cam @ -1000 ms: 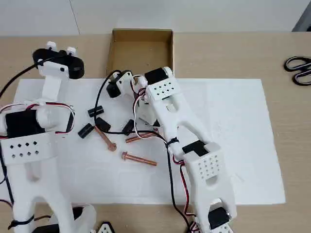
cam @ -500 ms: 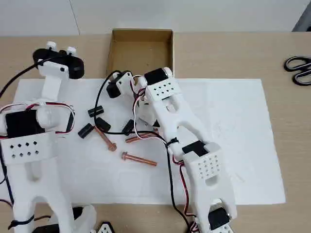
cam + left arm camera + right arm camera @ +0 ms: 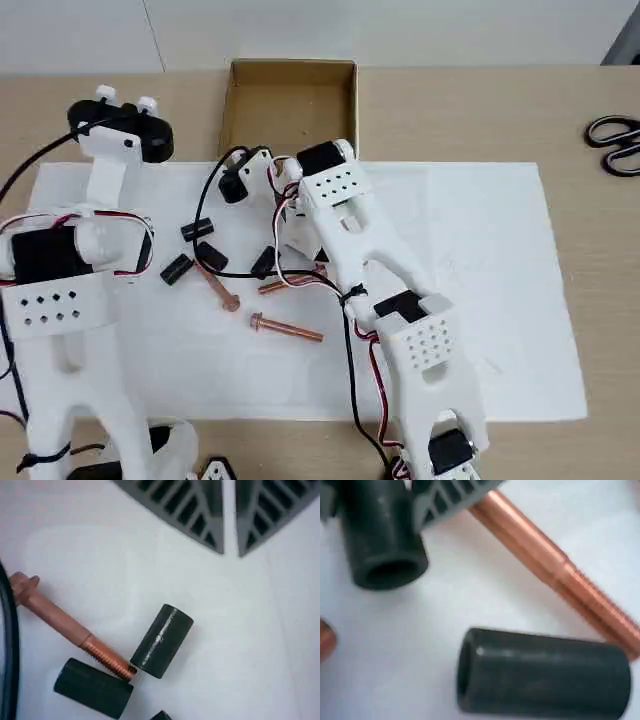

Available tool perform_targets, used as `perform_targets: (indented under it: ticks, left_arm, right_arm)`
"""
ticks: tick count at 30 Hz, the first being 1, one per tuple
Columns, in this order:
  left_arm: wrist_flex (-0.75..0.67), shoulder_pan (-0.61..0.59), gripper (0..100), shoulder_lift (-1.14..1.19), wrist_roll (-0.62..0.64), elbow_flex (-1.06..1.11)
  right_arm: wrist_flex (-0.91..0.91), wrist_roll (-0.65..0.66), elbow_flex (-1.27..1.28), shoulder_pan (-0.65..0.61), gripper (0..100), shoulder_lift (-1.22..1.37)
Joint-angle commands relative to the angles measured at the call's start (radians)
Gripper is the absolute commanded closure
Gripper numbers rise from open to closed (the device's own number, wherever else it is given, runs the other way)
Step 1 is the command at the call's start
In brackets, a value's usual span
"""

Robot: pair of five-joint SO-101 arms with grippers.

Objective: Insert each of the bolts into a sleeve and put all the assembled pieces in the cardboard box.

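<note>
In the right wrist view my right gripper [image 3: 380, 505] is shut on a black sleeve [image 3: 385, 540], whose open end faces the camera. A copper bolt [image 3: 555, 570] lies just behind it and a second sleeve [image 3: 545, 675] lies nearby. In the high view the right arm [image 3: 340, 215] hangs over the sleeves and bolts in the middle of the white sheet. Three bolts [image 3: 287, 328] [image 3: 215, 285] lie loose there. My left gripper [image 3: 230, 552] is slightly open and holds nothing, above a bolt [image 3: 60, 625] and two sleeves [image 3: 162, 640] [image 3: 92, 687]. The cardboard box [image 3: 292, 65] stands at the back.
A white paper sheet [image 3: 480, 260] covers the table's middle. Scissors [image 3: 615, 145] lie at the far right on the wood. The right arm's black cables [image 3: 215, 175] loop over the parts. Loose sleeves [image 3: 197, 229] [image 3: 176, 269] lie beside the left arm [image 3: 105, 170].
The right arm has hardly moved. The left arm and the loose bolts have not moved.
</note>
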Motion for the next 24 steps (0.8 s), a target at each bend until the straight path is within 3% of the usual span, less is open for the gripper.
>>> perform_targets:
  ticks: [1, 11, 24]
  left_arm:
    - [0.006, 0.003, 99, -0.003, -0.003, -0.039]
    - [0.006, 0.003, 99, -0.003, -0.003, -0.039]
    - [0.006, 0.003, 99, -0.003, -0.002, -0.038]
  right_arm:
    - [0.030, -0.003, 0.018, 0.022, 90.9, 0.094]
    - [0.127, 0.000, 0.014, 0.042, 90.9, 0.136]
    - [0.127, 0.000, 0.018, 0.047, 90.9, 0.157]
